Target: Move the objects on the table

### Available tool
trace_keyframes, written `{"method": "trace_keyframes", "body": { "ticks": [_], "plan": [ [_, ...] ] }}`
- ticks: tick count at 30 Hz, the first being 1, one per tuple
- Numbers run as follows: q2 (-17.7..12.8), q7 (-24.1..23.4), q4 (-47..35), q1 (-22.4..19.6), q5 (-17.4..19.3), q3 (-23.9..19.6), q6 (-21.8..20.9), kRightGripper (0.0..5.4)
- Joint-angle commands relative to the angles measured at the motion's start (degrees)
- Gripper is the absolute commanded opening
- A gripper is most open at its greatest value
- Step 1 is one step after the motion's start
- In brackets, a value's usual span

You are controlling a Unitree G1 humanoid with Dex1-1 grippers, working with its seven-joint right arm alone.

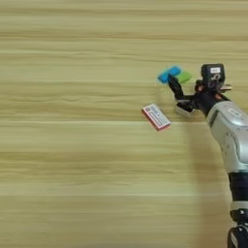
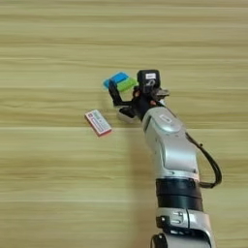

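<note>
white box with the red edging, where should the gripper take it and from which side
Grip the white box with red edging across its two long edges, near the middle, coming straight down from above. It lies flat on the table, turned diagonally, so the fingers must rotate to match. Nothing touches it.

The view is being filled by a wide worktop point(image 1: 72, 184) of light tan wood, its surface being crossed by horizontal grain streaks. A small flat white box with red edging point(image 1: 156, 117) is being carried on it right of centre, lying flat and turned at an angle to the grain. Farther back and to the right, a blue block point(image 1: 169, 74) and a green block point(image 1: 183, 77) are being seen side by side, touching each other; whether they are resting on the wood cannot be told. A small whitish object point(image 2: 127, 115) is being partly shown just right of the box; its kind cannot be told.
</note>
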Motion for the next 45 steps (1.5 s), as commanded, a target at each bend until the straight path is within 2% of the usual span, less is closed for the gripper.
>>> {"method": "trace_keyframes", "body": {
  "ticks": [1,8,23,36,45],
  "plan": [
    [-2.09,-1.53,-0.65,-4.81,-1.00,-0.50,-1.35,5.38],
    [-2.56,-0.54,0.45,-4.55,-1.79,1.12,0.00,5.38],
    [-3.37,-1.59,1.26,-4.57,-3.26,2.04,6.33,5.38],
    [-4.20,-0.32,-0.31,-2.86,-3.41,3.23,10.78,5.38],
    [-3.97,1.27,-0.07,-3.09,-1.95,2.54,14.14,5.38]
  ]
}}
